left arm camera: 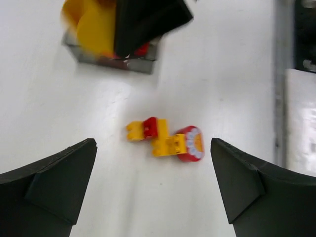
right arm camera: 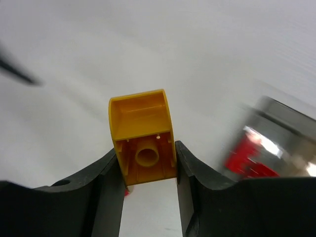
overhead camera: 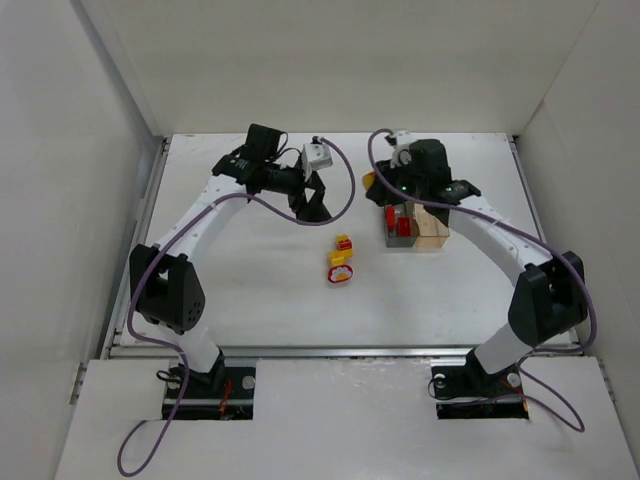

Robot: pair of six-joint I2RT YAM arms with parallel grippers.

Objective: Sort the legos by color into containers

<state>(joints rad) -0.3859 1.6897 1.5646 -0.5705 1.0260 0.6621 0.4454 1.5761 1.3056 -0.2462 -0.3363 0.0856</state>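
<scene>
My right gripper point(right arm camera: 146, 153) is shut on a yellow arched lego point(right arm camera: 142, 131) and holds it above the table, just left of the containers; it also shows in the top view point(overhead camera: 384, 192). The smoky grey container point(overhead camera: 401, 238) holds red legos point(overhead camera: 403, 222) and is joined to the amber container point(overhead camera: 433, 234) on its right. A small pile of red and yellow legos point(overhead camera: 341, 258) lies at mid-table. In the left wrist view it is a yellow-and-red brick point(left arm camera: 144, 129), a yellow brick point(left arm camera: 169, 144) and a round red brick point(left arm camera: 191, 143). My left gripper point(left arm camera: 153, 148) is open, hovering above them.
White walls enclose the table on the left, back and right. The grey container point(right arm camera: 269, 148) appears blurred at the right of the right wrist view. The left arm's cable point(overhead camera: 345, 195) loops near the right gripper.
</scene>
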